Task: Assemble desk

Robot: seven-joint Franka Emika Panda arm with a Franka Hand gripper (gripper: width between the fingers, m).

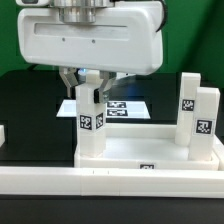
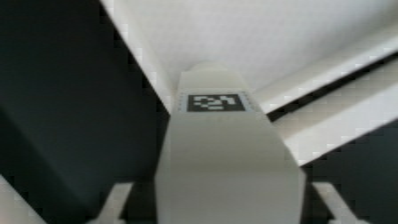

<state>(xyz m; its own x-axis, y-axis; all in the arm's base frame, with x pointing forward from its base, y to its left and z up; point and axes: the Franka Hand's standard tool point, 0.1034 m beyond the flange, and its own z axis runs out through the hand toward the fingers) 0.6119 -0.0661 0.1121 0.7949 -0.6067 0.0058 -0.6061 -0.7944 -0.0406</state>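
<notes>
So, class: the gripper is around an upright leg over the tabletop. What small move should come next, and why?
Probably twist the leg in its socket. It stands upright at the corner of the tabletop, the gripper is closed on its top, and two more legs already stand at the far end.
</notes>
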